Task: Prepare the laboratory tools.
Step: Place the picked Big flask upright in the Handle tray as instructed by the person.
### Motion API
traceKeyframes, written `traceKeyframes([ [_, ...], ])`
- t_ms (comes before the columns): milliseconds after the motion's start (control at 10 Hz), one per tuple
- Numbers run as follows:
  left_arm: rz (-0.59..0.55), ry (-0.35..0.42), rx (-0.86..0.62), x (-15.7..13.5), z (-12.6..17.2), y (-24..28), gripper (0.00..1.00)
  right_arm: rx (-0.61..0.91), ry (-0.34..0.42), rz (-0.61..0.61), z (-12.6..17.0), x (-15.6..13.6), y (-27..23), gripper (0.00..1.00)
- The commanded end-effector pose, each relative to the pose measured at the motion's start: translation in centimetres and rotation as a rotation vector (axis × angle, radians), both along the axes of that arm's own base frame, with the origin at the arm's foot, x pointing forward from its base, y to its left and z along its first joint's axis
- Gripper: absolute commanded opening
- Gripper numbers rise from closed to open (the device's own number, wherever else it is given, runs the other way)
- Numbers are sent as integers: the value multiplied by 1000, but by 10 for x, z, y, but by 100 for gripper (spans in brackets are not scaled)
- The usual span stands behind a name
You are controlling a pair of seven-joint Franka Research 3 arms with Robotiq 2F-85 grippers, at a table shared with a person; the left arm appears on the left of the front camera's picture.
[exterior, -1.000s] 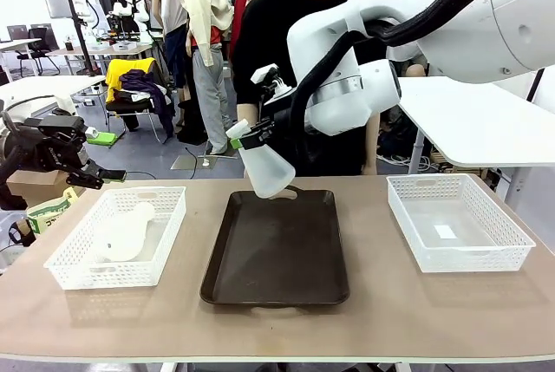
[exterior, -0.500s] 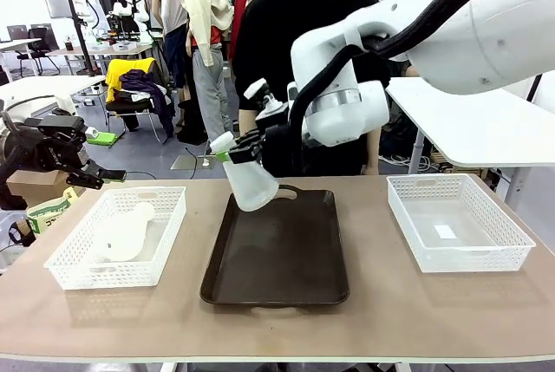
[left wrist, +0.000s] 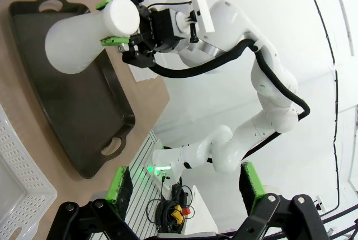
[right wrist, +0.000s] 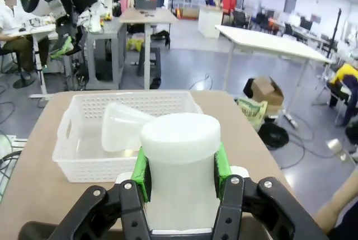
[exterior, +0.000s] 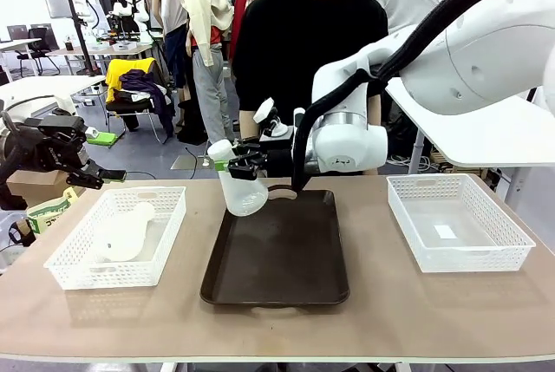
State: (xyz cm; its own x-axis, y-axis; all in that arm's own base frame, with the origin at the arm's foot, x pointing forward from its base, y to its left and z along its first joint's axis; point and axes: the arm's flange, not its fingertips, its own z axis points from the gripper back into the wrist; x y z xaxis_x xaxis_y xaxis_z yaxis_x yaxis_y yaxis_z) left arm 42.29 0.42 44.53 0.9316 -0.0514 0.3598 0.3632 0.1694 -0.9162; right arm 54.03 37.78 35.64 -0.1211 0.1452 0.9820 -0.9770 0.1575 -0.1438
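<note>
A flask [exterior: 240, 192] is being gripped by its neck in the right gripper [exterior: 227, 162] over the tray's [exterior: 277, 277] far-left corner; the left gripper [left wrist: 183, 180] is being held open off the desk's [exterior: 390, 311] left edge.

Frosted-white translucent conical plastic flask [exterior: 238, 188]: milky, plain, no print. Second frosted-white conical flask [exterior: 126, 231]: same milky white. Right hand [right wrist: 182, 173]: black, bright green pads. Left hand [left wrist: 184, 181]: black, green pads too. Right robot arm [exterior: 468, 60]: glossy white, with black cable [exterior: 434, 16]. Flat rectangular tray [exterior: 277, 277]: dark brown, slight sheen. Left mesh plastic basket [exterior: 78, 272] and right mesh plastic basket [exterior: 460, 261]: white, square-hole grid pattern. Bench [exterior: 390, 311]: plain tan. Person's top [exterior: 295, 34]: black.
</note>
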Motion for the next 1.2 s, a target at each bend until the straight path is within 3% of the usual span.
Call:
traceKeyframes([
  [0,2,-1,-10,-1,2,1,100,49,-6,36,-19,-7,6,0],
  [500,2,-1,-10,-1,2,1,100,69,20,102,-35,-7,16,0],
  [1100,2,-1,-10,-1,2,1,100,146,44,-80,-51,2,-44,0],
])
